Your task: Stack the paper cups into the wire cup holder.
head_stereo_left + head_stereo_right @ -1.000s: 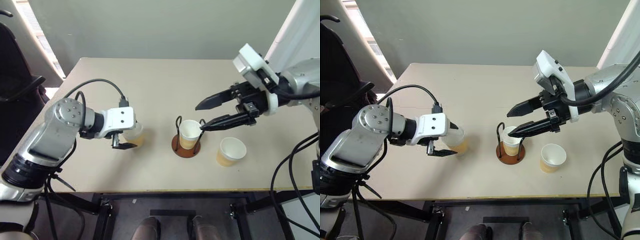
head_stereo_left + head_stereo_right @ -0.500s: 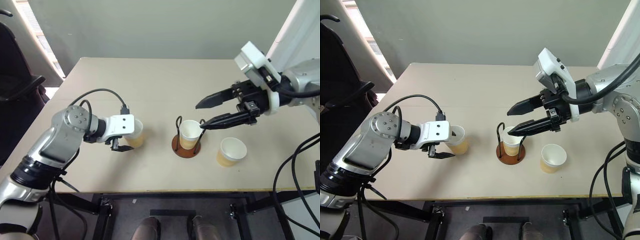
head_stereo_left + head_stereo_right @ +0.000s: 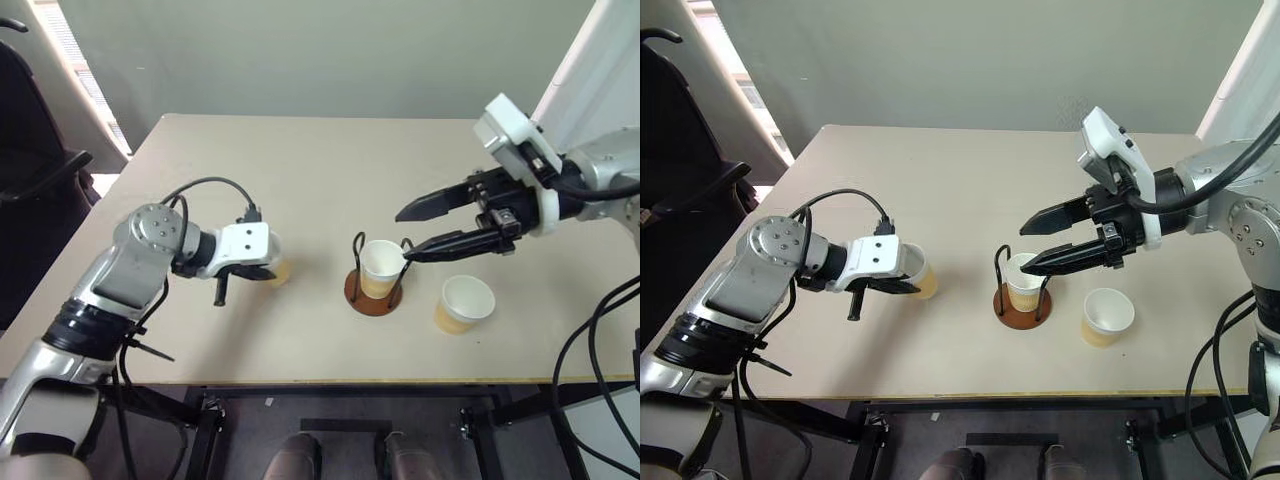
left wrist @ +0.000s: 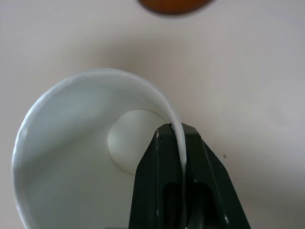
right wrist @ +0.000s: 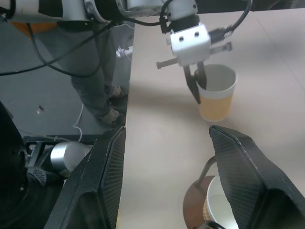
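Note:
A paper cup (image 3: 277, 270) stands on the left of the table. My left gripper (image 3: 262, 270) is shut on its rim. In the left wrist view the fingers (image 4: 164, 157) pinch the cup wall (image 4: 71, 157), one inside and one outside. The wire cup holder (image 3: 356, 293) stands mid-table with a second cup (image 3: 380, 264) seated in it. A third cup (image 3: 463, 303) stands upright to its right. My right gripper (image 3: 403, 237) hangs open just above and to the right of the holder, empty. In the right wrist view it looks past the holder (image 5: 193, 210) at the left gripper (image 5: 195, 88).
The beige table (image 3: 330, 170) has bare room behind the cups up to the grey wall. A black chair (image 3: 30, 160) stands off the table's left side. The front edge (image 3: 330, 380) runs close below the holder.
My left gripper moved in over the left cup's rim and shut on it. The right gripper stayed open above the holder.

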You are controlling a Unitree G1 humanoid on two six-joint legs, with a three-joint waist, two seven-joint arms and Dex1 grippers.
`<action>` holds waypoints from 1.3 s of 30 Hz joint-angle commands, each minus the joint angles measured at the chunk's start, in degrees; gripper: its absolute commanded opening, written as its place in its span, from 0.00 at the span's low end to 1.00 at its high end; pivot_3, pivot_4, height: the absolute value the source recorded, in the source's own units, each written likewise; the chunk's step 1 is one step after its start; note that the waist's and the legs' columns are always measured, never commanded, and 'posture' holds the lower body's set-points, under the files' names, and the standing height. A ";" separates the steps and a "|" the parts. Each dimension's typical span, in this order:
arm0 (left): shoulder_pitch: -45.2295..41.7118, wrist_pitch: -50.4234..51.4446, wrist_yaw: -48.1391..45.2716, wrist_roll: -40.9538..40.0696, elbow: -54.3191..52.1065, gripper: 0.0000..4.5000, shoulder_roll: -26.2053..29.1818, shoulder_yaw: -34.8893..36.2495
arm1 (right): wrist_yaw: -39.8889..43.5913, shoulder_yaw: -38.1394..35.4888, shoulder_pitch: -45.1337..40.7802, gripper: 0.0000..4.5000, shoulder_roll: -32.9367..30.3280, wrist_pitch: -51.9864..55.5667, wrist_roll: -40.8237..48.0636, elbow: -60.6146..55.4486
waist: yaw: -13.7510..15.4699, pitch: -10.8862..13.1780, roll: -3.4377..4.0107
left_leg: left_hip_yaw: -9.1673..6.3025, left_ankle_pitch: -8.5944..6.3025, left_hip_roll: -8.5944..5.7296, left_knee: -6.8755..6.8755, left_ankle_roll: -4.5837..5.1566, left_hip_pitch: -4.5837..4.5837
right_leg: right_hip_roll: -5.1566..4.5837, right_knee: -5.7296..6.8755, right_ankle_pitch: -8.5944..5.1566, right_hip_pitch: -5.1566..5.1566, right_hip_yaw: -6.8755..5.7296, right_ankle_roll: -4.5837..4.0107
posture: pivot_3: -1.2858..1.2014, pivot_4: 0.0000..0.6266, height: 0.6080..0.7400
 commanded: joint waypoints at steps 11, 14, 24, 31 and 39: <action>-22.66 7.23 -13.04 -14.93 2.66 0.01 -6.96 4.23 | -2.24 -3.12 3.15 0.64 -4.62 -1.96 -0.41 -0.59 | 0.23 0.00 -0.01 | -0.01 -0.05 -0.01 0.09 0.12 -0.06 | -0.02 -0.13 0.11 0.06 0.00 0.18 | 0.52 0.24 1.00; -26.77 7.31 -14.80 -17.30 4.94 0.01 -8.73 2.48 | -2.93 -3.35 3.79 0.64 -4.92 -2.17 -0.37 -1.05 | 0.22 0.00 0.00 | 0.01 -0.10 -0.01 0.15 0.20 -0.10 | -0.03 -0.17 0.16 0.08 0.00 0.27 | 0.52 0.24 1.00; -35.20 -2.94 -14.88 -20.37 16.84 0.01 -13.71 -10.18 | -4.12 -8.92 10.19 0.64 -13.31 -4.13 -1.71 -4.94 | 0.71 0.00 0.00 | -0.01 -0.17 0.00 0.26 0.31 -0.22 | -0.05 -0.25 0.45 0.11 0.00 0.94 | 0.52 0.24 1.00; -38.83 -9.28 -14.88 -22.20 24.34 0.01 -17.76 -17.01 | -6.21 -15.87 15.21 0.64 -18.49 -2.90 -0.04 -7.30 | 0.92 0.00 0.00 | 0.05 -0.43 0.00 0.73 0.47 -0.46 | -0.06 -0.29 0.43 0.11 0.02 1.21 | 0.52 0.24 1.00; -41.39 -16.72 -14.88 -20.93 32.68 0.01 -22.87 -23.55 | -9.92 -21.27 17.74 0.64 -19.81 0.27 3.72 -10.57 | 1.16 0.01 0.00 | 0.26 -0.47 -0.08 0.86 0.51 -0.52 | -0.14 -0.34 0.33 0.13 0.11 1.56 | 0.52 0.24 1.00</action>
